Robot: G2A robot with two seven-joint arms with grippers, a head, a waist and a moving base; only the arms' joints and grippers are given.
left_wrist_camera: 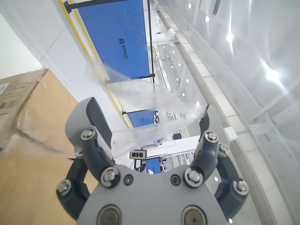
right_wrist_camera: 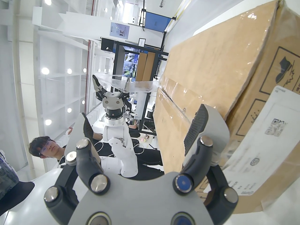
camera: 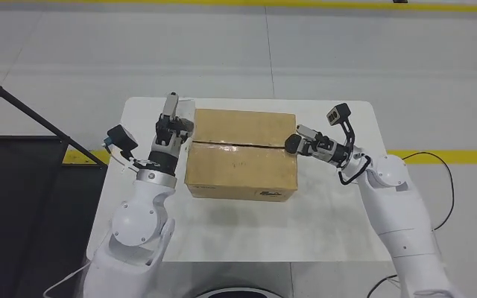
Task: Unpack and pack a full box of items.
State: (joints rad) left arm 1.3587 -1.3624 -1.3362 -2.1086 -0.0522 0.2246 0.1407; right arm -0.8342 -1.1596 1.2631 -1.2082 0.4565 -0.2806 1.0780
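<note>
A closed cardboard box sits near the middle of the white tabletop. Its 2 top flaps meet along a seam that runs from the left end to the right end. Glossy clear film shows along the box's top edges in the right wrist view. A white shipping label is stuck on the box's right end, beside printed handling symbols.

The left tool is just beside the box's left end, near the far corner. Its fingers stand wide apart and clamp nothing. A strip of clear tape stretches from the left end of the seam across the gap between those fingers. It touches the tip of 1 finger and lies loose and wrinkled along its length.

The right tool is at the box's right end, level with the seam. Its fingers are also spread apart with nothing between them. In the right wrist view, 1 finger lies in front of the box's top right edge, but whether it touches the cardboard cannot be told.

Grey floor with a yellow line surrounds the tabletop.
</note>
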